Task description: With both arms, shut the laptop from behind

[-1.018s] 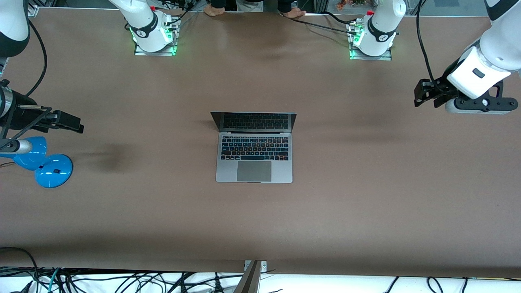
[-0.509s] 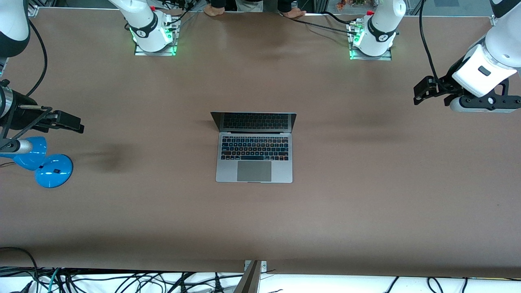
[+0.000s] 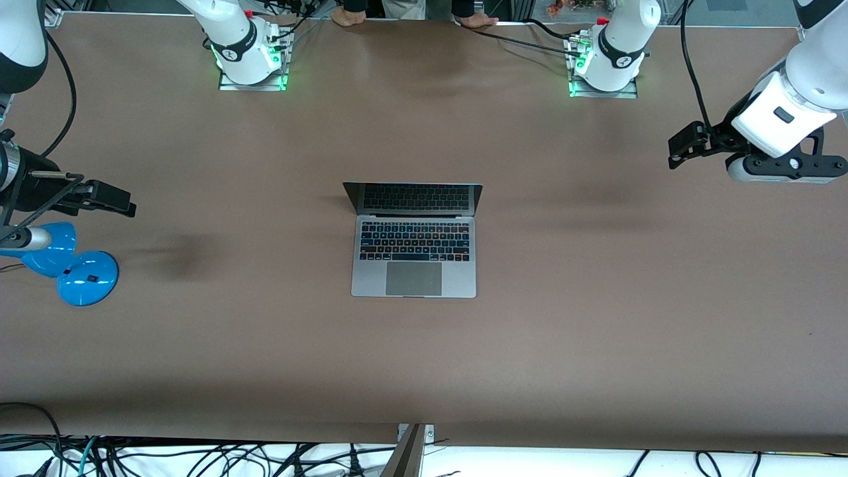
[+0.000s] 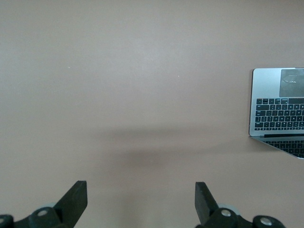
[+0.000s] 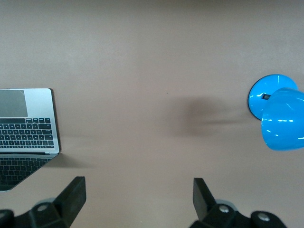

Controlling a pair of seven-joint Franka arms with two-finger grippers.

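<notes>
The silver-grey laptop (image 3: 414, 248) lies open in the middle of the brown table (image 3: 596, 318), its dark screen raised toward the robots' bases. It also shows in the left wrist view (image 4: 279, 110) and the right wrist view (image 5: 26, 128). My left gripper (image 3: 682, 149) is open and empty, up over the table at the left arm's end, well apart from the laptop. My right gripper (image 3: 116, 199) is open and empty, over the table at the right arm's end, above the blue lamp. Both wrist views show bare table between the fingers (image 4: 76, 199) (image 5: 73, 197).
A blue desk lamp (image 3: 73, 265) stands at the right arm's end of the table, also in the right wrist view (image 5: 278, 109). The arms' green-lit bases (image 3: 252, 63) (image 3: 603, 66) stand along the edge farthest from the front camera. Cables hang at the near edge.
My left gripper has risen a little. The right arm and the laptop have not moved.
</notes>
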